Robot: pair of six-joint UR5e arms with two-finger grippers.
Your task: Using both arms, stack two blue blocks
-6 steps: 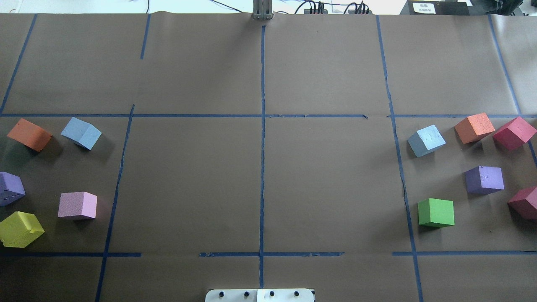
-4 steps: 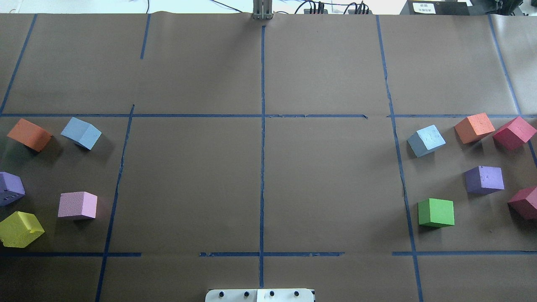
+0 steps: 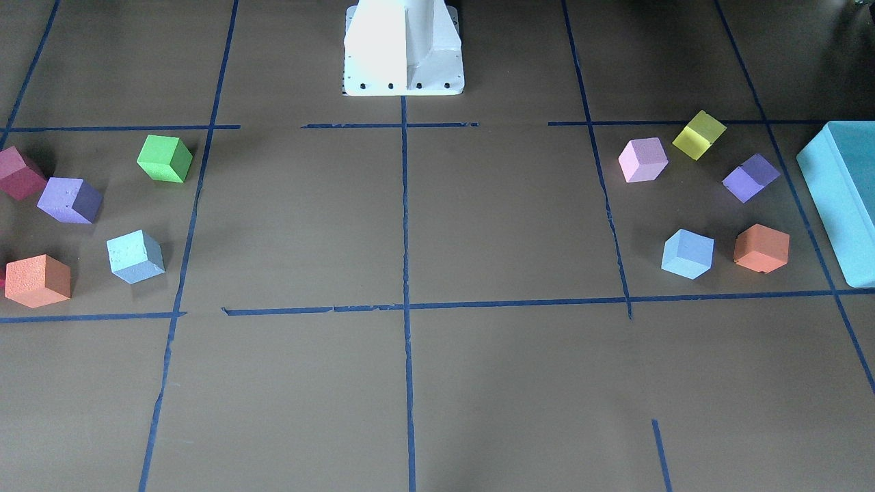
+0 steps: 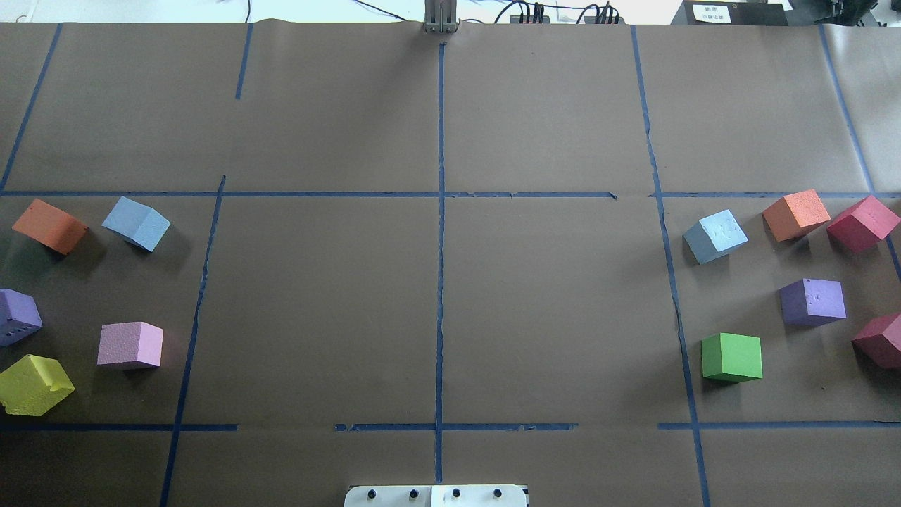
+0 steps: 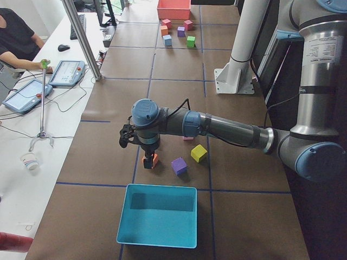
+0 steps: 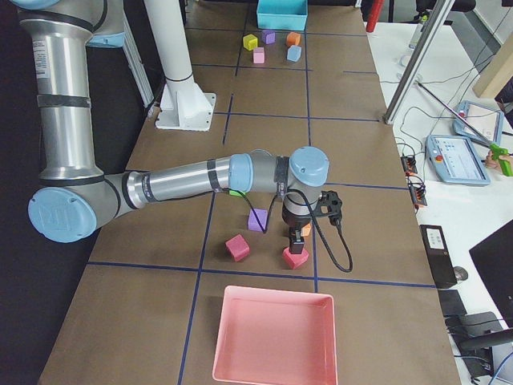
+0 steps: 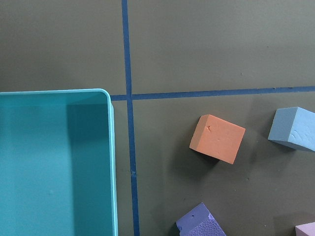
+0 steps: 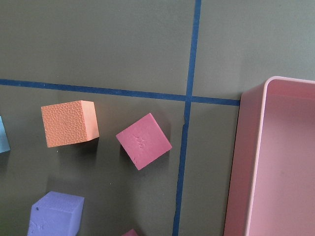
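Note:
One light-blue block (image 4: 137,223) lies on the left of the brown table, beside an orange block (image 4: 49,225). It also shows in the front view (image 3: 687,253) and at the right edge of the left wrist view (image 7: 294,129). The other, paler blue block (image 4: 716,236) lies on the right and shows in the front view (image 3: 135,256). The left gripper (image 5: 147,158) hangs over the left orange block. The right gripper (image 6: 298,234) hangs over the right orange (image 8: 69,123) and crimson (image 8: 143,140) blocks. Both grippers show only in the side views, so I cannot tell whether they are open or shut.
A teal bin (image 7: 110,162) stands at the table's left end and a pink bin (image 8: 251,157) at its right end. Purple (image 4: 17,315), pink (image 4: 130,345) and yellow (image 4: 34,384) blocks lie left. Green (image 4: 732,357), purple (image 4: 813,301) and crimson (image 4: 862,223) blocks lie right. A white pedestal (image 3: 403,48) stands at the robot's edge.

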